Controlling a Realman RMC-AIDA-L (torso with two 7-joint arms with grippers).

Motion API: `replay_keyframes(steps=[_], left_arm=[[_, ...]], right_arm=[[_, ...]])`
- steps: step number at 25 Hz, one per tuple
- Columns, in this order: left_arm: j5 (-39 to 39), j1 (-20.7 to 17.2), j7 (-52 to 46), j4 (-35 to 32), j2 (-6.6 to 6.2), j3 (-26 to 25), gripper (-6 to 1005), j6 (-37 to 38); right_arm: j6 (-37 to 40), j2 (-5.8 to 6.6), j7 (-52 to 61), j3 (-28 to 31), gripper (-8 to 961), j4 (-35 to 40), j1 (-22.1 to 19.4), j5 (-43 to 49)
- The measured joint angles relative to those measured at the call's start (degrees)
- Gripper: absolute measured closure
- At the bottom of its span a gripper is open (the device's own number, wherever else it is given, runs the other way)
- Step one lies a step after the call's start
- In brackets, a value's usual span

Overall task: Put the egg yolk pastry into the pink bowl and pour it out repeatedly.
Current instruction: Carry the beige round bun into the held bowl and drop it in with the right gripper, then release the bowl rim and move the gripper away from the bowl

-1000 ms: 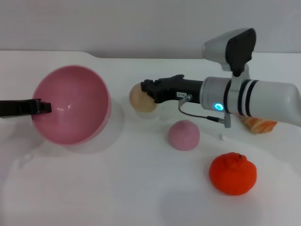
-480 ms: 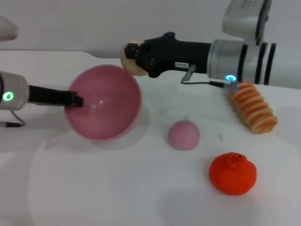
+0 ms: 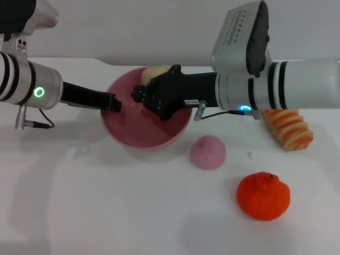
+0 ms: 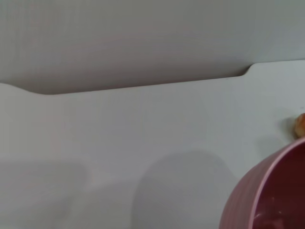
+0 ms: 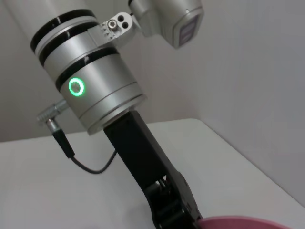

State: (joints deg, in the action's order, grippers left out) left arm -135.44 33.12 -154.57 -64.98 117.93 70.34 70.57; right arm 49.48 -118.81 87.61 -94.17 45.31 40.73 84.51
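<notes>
Glossy pink bowl (image 3: pixel 146 125), deep and round, held upright above white table by the left gripper, opening upward, pale beige egg yolk pastry (image 3: pixel 154 73) held just above its far rim, partly hidden behind the black gripper

Hardly anything here can be read. The black right gripper (image 3: pixel 139 95), reaching over the glossy pink plastic bowl (image 3: pixel 146 133), carries a small white rectangular sticker (image 3: pixel 189 101) with dark print on its side, but the characters are too small to make out. The grey camera housing (image 3: pixel 240 32) on top of the right arm shows rows of tiny dark markings, also illegible. A green ring light (image 3: pixel 39 92) glows on the silver cuff of the left arm and a blue light (image 3: pixel 245 109) on the right arm; neither shows letters or numbers.
</notes>
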Motion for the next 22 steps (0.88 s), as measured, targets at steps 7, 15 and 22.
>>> replay_keyframes(steps=[7,15,22], left_arm=[[0.0,-0.2,0.0,0.1,0.02,-0.1,1000,-0.2],[-1.5,-0.3,0.0,3.3,0.0,0.2,1001,-0.4],[-2.2,-0.6,0.0,4.5,0.07,1.4,1001,-0.7]], right_arm=[[0.9,-0.17,1.4,1.9,866,7.2,-4.8,0.1],[1.9,-0.47,0.1,9.3,573,11.2,-8.5,-1.7],[2.0,-0.28,-6.9,16.5,473,9.4,-13.2,-10.0]])
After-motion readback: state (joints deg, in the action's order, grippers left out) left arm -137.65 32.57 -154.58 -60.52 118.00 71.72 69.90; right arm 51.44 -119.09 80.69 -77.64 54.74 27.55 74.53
